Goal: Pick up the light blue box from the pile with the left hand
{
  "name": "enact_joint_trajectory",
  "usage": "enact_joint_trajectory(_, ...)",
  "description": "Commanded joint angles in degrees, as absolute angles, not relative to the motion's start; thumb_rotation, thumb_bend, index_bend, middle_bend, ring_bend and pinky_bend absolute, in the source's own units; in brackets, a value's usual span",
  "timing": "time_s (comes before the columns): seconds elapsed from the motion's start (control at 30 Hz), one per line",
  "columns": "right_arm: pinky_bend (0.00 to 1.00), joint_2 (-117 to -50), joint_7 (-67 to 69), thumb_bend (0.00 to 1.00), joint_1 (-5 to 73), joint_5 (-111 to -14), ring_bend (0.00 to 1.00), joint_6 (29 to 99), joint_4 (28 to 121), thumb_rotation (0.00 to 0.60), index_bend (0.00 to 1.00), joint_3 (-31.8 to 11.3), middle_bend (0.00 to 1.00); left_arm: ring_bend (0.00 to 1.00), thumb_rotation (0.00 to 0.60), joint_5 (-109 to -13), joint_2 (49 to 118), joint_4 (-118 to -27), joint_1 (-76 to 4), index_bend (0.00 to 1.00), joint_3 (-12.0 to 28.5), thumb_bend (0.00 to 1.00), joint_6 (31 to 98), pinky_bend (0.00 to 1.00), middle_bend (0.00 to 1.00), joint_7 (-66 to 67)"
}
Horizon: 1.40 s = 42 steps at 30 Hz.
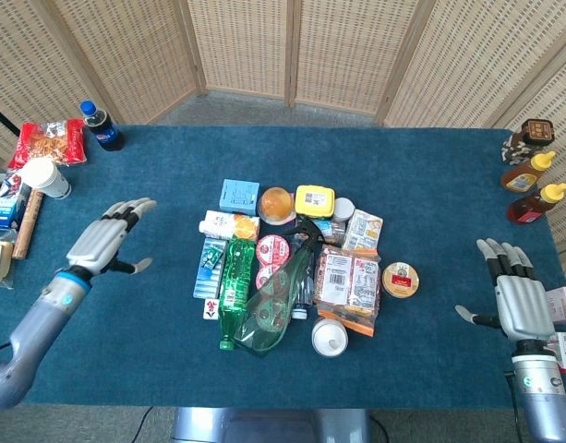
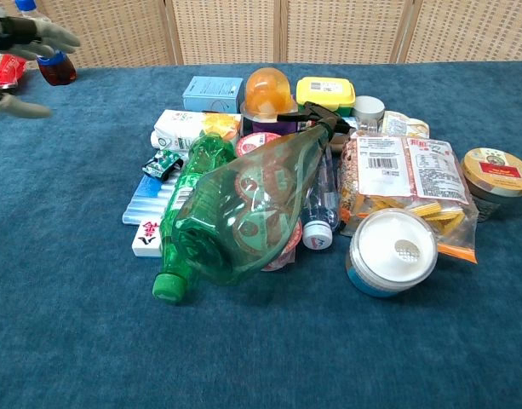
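Light blue box [image 1: 239,197], flat, rectangular, tops pile.

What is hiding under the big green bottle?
Under the green bottle you can see red-and-white cups and a small clear bottle poking out. What lies beneath its middle is covered.

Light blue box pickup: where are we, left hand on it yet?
Done: nothing yet; the light blue box sits untouched at the pile's far left corner, beside the orange dome-lidded cup. In hand: nothing; the left hand hovers open, left of the pile and apart from it. The right hand rests open near the table's right edge. Left: reach, grasp and lift the box.
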State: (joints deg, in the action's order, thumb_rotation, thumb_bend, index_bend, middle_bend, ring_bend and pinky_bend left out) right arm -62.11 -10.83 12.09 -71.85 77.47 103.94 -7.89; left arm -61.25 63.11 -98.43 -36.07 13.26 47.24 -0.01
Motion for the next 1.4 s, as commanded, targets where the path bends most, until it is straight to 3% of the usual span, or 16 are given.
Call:
enact_joint_trajectory(0.03, 0.00, -61.93, -11.07, 0.00, 12.06, -71.84, 0.00, 77.53, 104.14, 0.553, 0.00, -7.92, 0.00, 0.00, 0.600, -58.77, 66.84, -93.94, -40.17, 0.03, 14.64, 0.32, 43.54, 0.00, 0.00, 0.30)
enact_joint_trajectory(0.83, 0.00, -60.05, -11.47, 0.00, 9.87, -69.78, 0.00, 79.91, 104.72, 0.556, 0.00, -8.39, 0.00, 0.00, 0.600, -45.85, 86.19, -67.82, -57.24, 0.00, 17.58, 0.33, 32.31, 0.00, 0.00, 1.33)
enact_joint_trajectory(1.4, 0.00, -59.37, -10.23, 0.00, 7.54, -68.10, 0.00, 81.42, 104.26, 0.552, 0.00, -8.27, 0.00, 0.00, 0.600, -40.97, 93.00, -55.03, -64.58, 0.02, 19.13, 0.33, 24.24, 0.00, 0.00, -1.89)
